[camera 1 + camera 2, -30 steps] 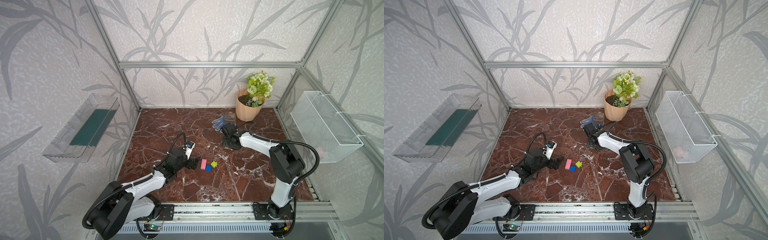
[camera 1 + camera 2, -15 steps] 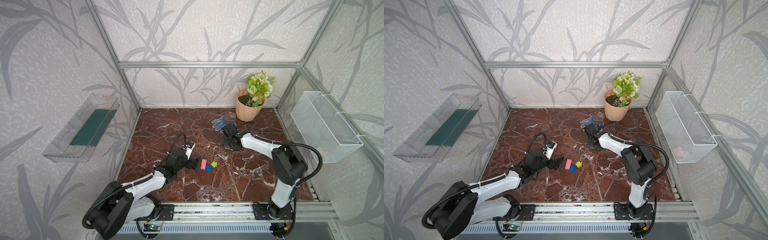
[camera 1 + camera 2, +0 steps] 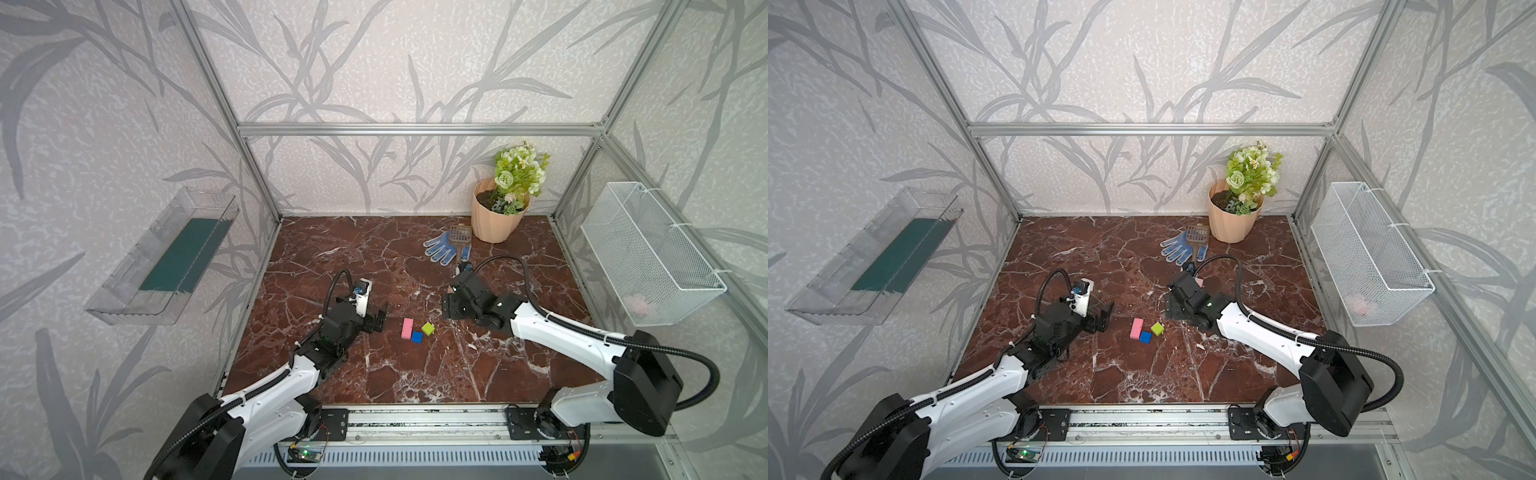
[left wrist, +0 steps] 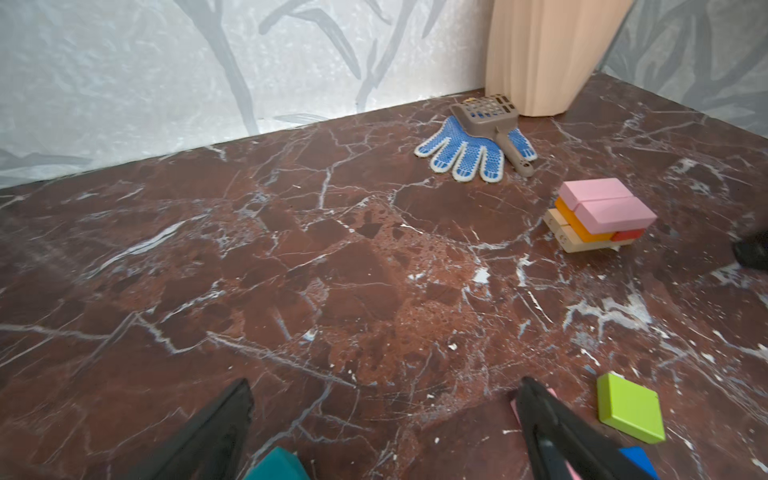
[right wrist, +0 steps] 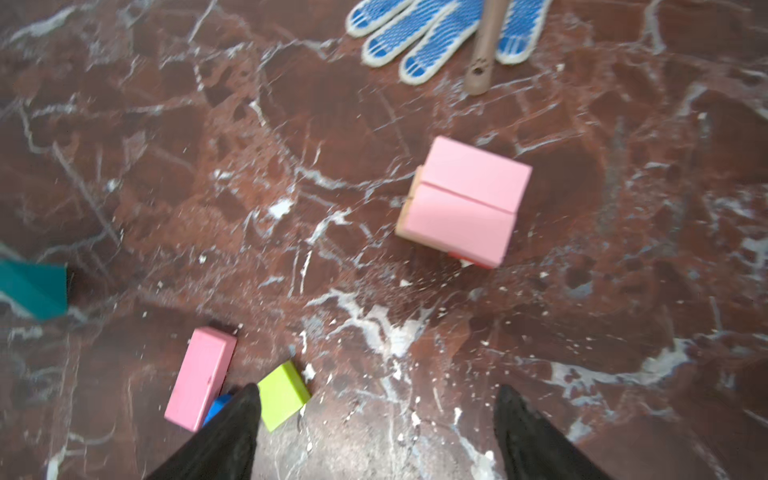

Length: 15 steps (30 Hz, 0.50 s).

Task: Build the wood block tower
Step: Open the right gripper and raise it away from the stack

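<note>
Right pincer: released; the jaws stand wide apart, gripping nothing.
Tower: stands on the floor ahead of the right pincer, clear of both fingertips. In both top views it is mostly hidden behind the pincer's body, between it and the glove.
Tower layers: two tan blocks at the base, an orange and a red block across them, and two pink blocks side by side on top, as the left wrist view shows.
Left pincer: released, jaws fully spread, low over the floor and well apart from the tower.
Teal block: shows at the edge of the left wrist view between the left pincer's fingers, nearer one of them. I cannot tell whether it touches a finger.
Pink block: lies flat on the floor between the two pincers, free of both.
Blue cube: just beside the pink block's near end.
Green cube: just beside the blue cube, on the right pincer's side. In the right wrist view it sits close by one finger, on its inner side.
Glove: blue-dotted, lying flat beyond the tower.
Scoop: tan and slotted, lying across the glove.
Flowerpot: in the back corner, just behind the scoop.
</note>
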{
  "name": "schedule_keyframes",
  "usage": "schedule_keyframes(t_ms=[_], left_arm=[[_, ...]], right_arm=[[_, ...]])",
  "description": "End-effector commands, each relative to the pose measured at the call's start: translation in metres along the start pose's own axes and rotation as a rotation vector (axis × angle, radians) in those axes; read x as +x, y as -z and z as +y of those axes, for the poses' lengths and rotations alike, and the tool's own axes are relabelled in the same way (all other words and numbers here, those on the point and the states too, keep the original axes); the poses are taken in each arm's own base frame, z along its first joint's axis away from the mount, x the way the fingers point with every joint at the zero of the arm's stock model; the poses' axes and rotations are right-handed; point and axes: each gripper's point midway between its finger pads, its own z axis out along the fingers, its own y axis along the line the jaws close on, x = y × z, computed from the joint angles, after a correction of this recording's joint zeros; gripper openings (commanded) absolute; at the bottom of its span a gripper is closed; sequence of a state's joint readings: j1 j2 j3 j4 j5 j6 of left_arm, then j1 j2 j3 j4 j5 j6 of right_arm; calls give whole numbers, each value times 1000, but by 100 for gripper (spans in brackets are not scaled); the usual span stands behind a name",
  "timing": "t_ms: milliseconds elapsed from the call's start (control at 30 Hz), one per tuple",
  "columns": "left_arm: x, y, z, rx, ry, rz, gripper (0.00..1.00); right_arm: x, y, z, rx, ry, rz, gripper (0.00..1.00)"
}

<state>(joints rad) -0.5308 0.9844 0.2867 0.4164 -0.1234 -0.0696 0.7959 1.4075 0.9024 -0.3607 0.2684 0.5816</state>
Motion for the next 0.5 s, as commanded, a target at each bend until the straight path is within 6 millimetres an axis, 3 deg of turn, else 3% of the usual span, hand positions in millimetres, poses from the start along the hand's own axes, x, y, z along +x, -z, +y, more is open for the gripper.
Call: schedule_keyframes(t_ms=[0,167,333,467], left_arm=[[-6,3,16,-59,58,-36,99],[-5,4,25,-86,95,-39,99],[-3,2,19,-51,88,-28,99],[-2,0,19,-53,88,-20,99]], right_arm=[[11,-5,30,-86,126,-5,84],[32,-24,52,-133,206,93,75],[57,-53,52,-90,247,211,66],[70,-63,55,-83,266,266,65]])
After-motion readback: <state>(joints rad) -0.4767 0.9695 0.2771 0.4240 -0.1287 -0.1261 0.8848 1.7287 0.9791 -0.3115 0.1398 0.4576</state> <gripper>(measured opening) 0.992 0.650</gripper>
